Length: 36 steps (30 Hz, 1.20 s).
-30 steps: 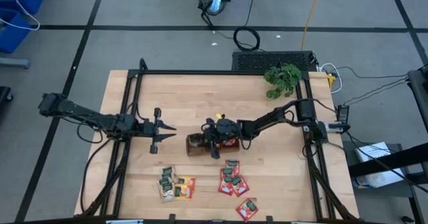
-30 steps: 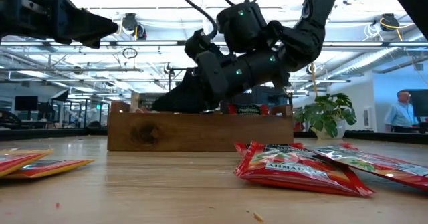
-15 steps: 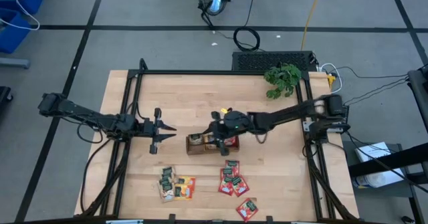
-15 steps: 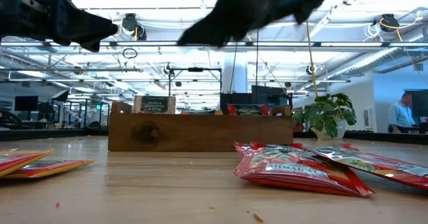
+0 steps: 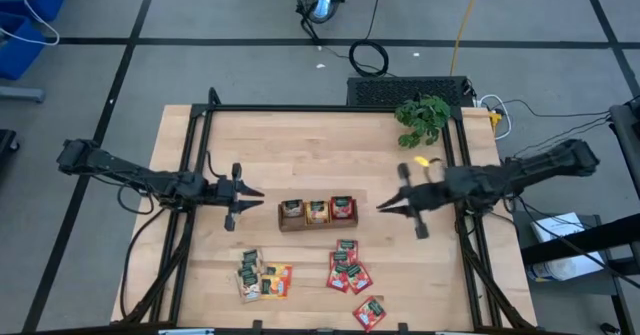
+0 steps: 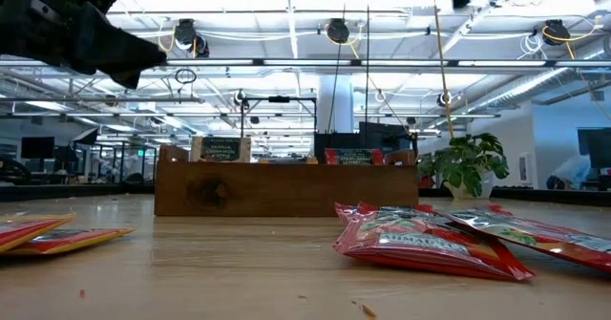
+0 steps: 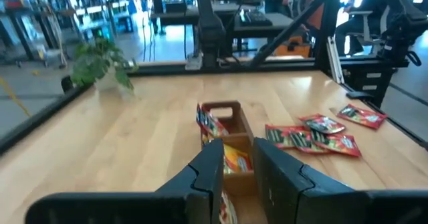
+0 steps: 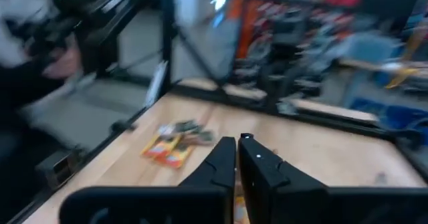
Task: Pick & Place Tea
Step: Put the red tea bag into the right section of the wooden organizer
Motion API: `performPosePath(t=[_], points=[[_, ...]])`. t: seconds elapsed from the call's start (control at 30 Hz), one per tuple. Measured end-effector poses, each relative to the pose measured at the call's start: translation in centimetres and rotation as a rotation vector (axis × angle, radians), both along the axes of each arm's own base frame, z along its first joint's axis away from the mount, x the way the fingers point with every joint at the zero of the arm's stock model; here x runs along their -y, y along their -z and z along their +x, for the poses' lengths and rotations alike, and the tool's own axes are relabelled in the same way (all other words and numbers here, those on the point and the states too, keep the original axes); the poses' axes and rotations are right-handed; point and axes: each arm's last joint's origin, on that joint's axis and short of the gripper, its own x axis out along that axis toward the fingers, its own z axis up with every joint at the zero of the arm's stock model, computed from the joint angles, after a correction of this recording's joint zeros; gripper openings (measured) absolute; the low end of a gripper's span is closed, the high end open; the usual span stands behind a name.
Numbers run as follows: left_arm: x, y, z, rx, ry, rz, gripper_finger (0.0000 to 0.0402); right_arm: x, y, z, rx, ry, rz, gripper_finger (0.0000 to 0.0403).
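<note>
Right gripper (image 5: 384,206), closed, hovers apart from the tray (image 5: 318,214).

Tray: long brown wooden tray (image 5: 318,224), mid-worktop, a sachet in each compartment.
Right pincer (image 5: 384,207): pinched together, raised well clear of the tray.
Left pincer (image 5: 258,198): hovering opposite.

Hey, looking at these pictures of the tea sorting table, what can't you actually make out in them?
- Tray contents, low view: its front wall hides the sachets; only two tops show.
- Sachet print, high view: the red pile and mixed pile are too small to read.
- Right wrist view: motion blur smears the sachets.
- Right gripper, low view: cut off by the top edge.
- Left gripper, left wrist view: its fingers cover part of the tray.
</note>
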Motion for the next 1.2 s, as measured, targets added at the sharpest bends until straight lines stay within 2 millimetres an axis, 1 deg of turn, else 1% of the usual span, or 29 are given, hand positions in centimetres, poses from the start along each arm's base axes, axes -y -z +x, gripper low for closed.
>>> performPosePath(t=[0.1, 0.2, 0.27, 0.37, 0.53, 0.67, 0.83, 0.9, 1.03, 1.2], points=[[-0.1, 0.1, 0.0, -0.013, -0.022, -0.035, 0.0088, 0.8, 3.0, -2.1, 0.086, 0.051, 0.058, 0.0002], [-0.1, 0.0, 0.0, -0.003, -0.039, -0.054, 0.0088, 1.0, 5.8, -3.3, 0.117, 0.019, 0.091, 0.0002], [-0.1, 0.1, 0.0, -0.008, -0.039, -0.038, 0.0088, 1.1, 7.0, -3.7, 0.122, 0.022, 0.107, 0.0001], [-0.1, 0.1, 0.0, -0.009, -0.045, 0.009, 0.0088, 1.2, 8.1, -3.9, 0.109, 0.025, 0.11, 0.0002], [-0.1, 0.0, 0.0, 0.002, -0.043, 0.033, 0.0088, 1.3, 9.1, -4.3, 0.166, 0.03, 0.043, 0.0001], [-0.2, 0.0, 0.0, 0.005, -0.045, 0.063, 0.0088, 1.3, 9.2, -4.4, 0.224, 0.038, -0.003, 0.0001], [-0.2, -0.2, 0.0, 0.017, -0.045, 0.095, 0.0088, 1.7, 9.2, -4.3, 0.225, 0.158, -0.034, 0.0001], [-0.2, -0.1, 0.0, 0.007, -0.046, 0.111, 0.0088, 1.7, 9.3, -4.3, 0.22, 0.153, -0.071, 0.0001], [-0.3, -0.1, 0.0, 0.007, -0.095, 0.001, 0.0088, 1.5, 9.4, -4.2, 0.221, 0.129, -0.106, 0.0001], [-0.5, -0.9, 0.0, 0.091, -0.166, -0.003, 0.0088, 1.4, 9.8, -3.8, 0.195, 0.127, -0.158, 0.0001]])
